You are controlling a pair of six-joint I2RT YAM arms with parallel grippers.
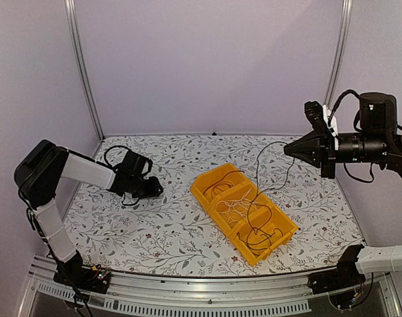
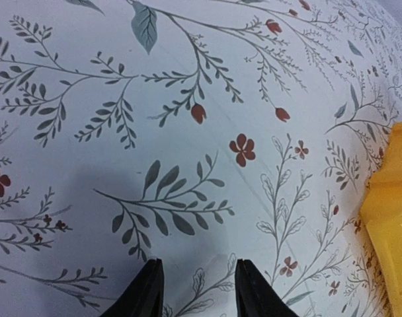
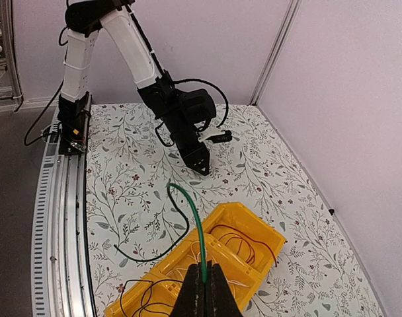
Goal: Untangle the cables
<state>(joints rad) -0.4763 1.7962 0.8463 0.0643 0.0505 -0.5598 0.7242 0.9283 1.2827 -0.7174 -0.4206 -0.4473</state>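
Right gripper (image 1: pixel 288 150) (image 3: pixel 202 285) raised high over the right side of the table, fingers clenched on 1 thin dark cable (image 1: pixel 257 173) (image 3: pixel 196 224). From the grip the cable arcs up, then drops into the yellow plastic 3-compartment bin (image 1: pixel 200 193) at table centre, with a slack loop trailing onto the floral-print tablecloth (image 1: pixel 174 231).

In the bin:
- far compartment: reddish-brown wires (image 3: pixel 247 246)
- middle: white wire (image 1: pixel 231 210)
- near: black loops (image 1: pixel 260 238)

Left gripper (image 1: pixel 155 189) (image 2: pixel 198 290) low over the cloth, left of the bin and apart from it. Fingers spread, nothing between them.
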